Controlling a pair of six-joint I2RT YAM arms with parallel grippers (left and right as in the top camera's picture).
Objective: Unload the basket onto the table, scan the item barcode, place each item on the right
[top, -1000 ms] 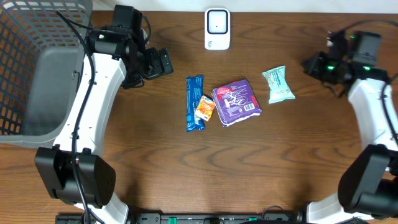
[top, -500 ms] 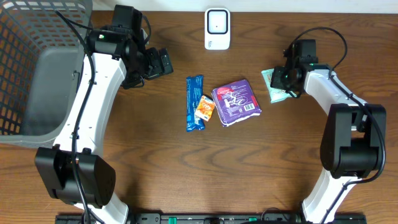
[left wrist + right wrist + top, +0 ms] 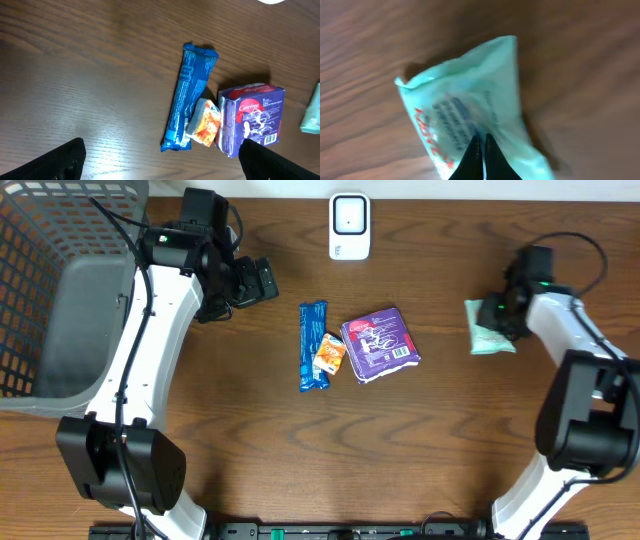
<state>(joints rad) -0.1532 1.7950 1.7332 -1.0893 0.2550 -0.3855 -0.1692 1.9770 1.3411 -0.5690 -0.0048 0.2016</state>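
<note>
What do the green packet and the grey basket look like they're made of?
Green packet: thin plastic film with a slight sheen, judging by its crinkles and crimped end. Grey basket: probably moulded plastic with a matte finish, going by its even open lattice walls; coated wire can't be ruled out.

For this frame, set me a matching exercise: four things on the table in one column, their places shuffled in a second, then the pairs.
Things:
1. blue bar
2. purple pack
3. pale green packet
4. white scanner

Places, in the overhead view:
A. top centre, standing alone
B. farthest right, apart from the middle group
C. left end of the middle group
D. right end of the middle group, barcode showing

Pairs: 1-C, 2-D, 3-B, 4-A
</note>
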